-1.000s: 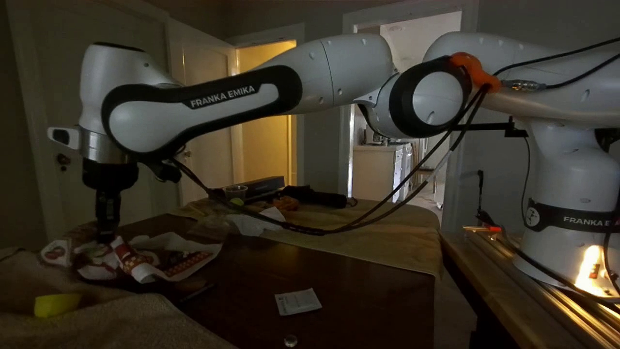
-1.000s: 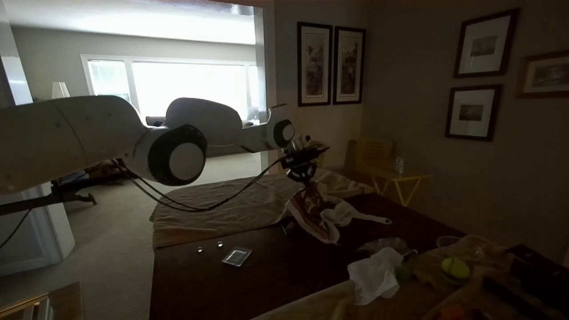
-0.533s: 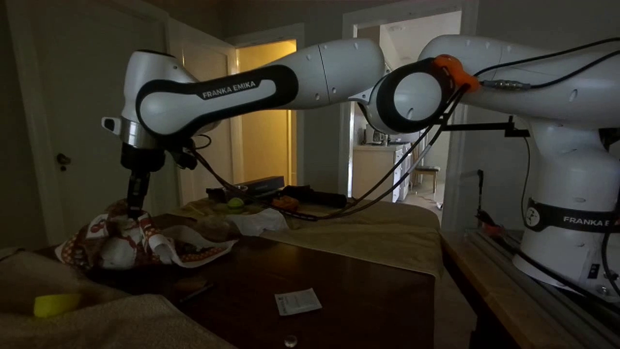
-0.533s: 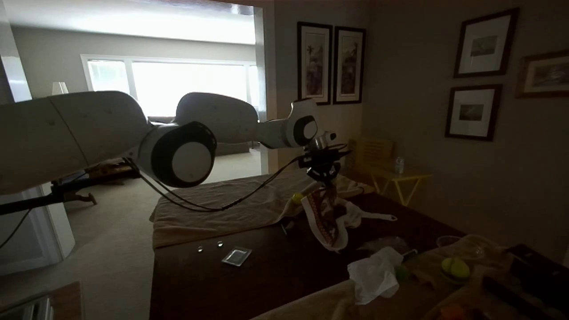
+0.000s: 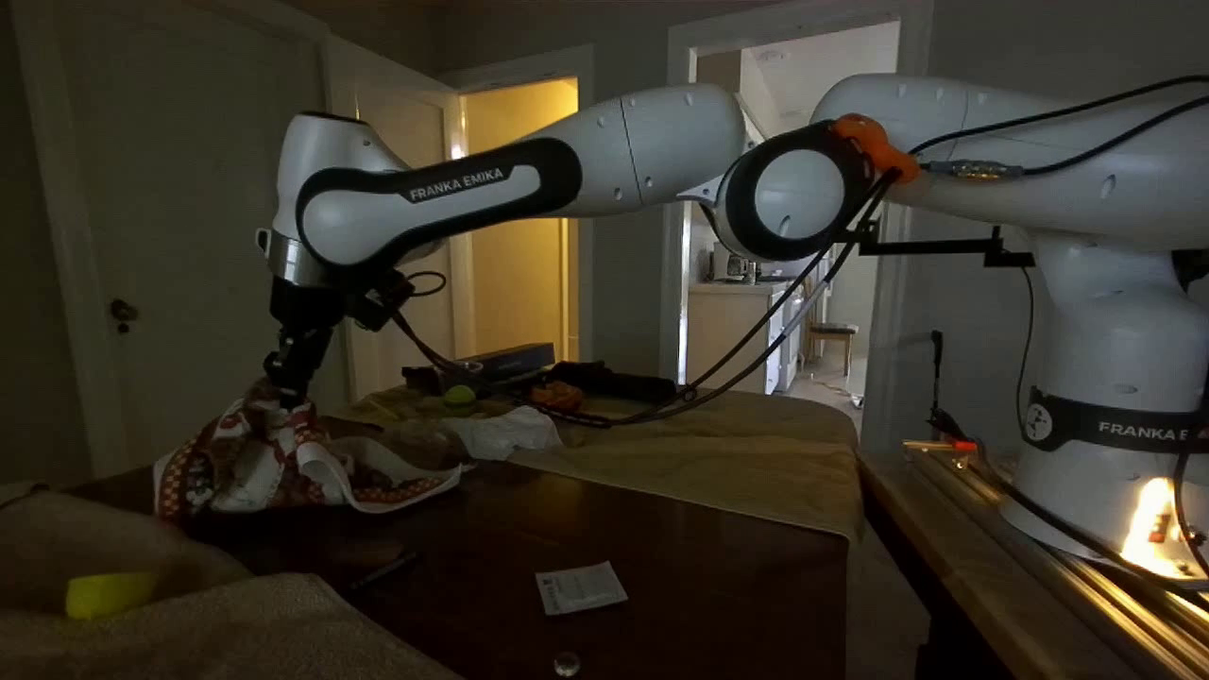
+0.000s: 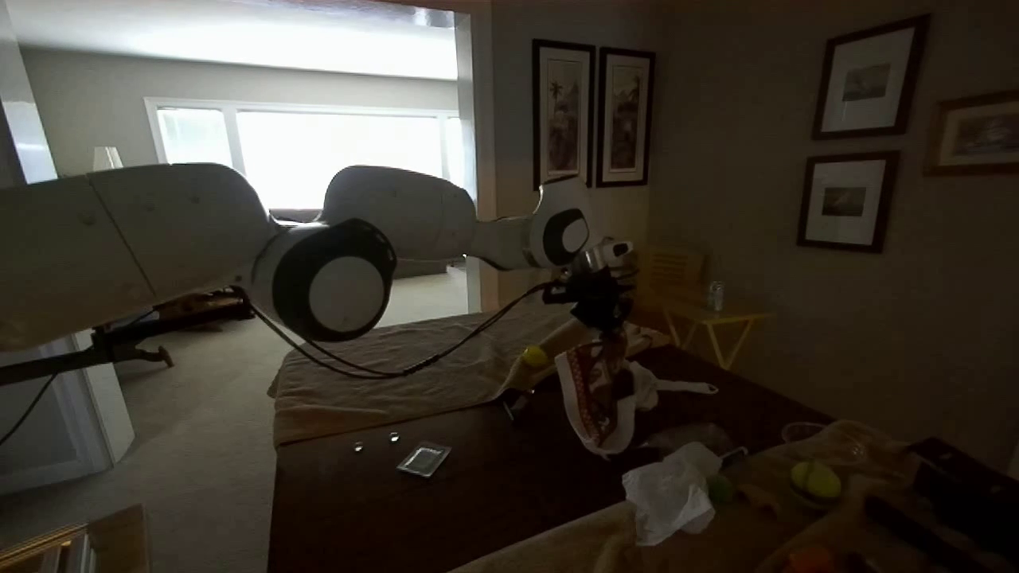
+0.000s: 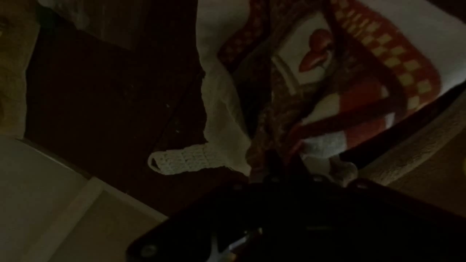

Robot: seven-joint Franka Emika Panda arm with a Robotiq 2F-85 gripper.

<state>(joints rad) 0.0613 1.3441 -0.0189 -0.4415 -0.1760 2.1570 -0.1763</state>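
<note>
One printed towel hangs bunched under the gripper, jaws pinched nearly together on its gathered top. Step in hand, apparently: holding it up over the dark table (whether lower folds touch, cannot tell). Next move likely calls for clearance, crocheted strap included.

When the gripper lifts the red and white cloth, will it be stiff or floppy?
The cloth is likely floppy, because it drapes in folds beneath the gripper. It is probably light, as its edges look thin. Its crocheted tab may swing, since it lies outside the grip.
</note>
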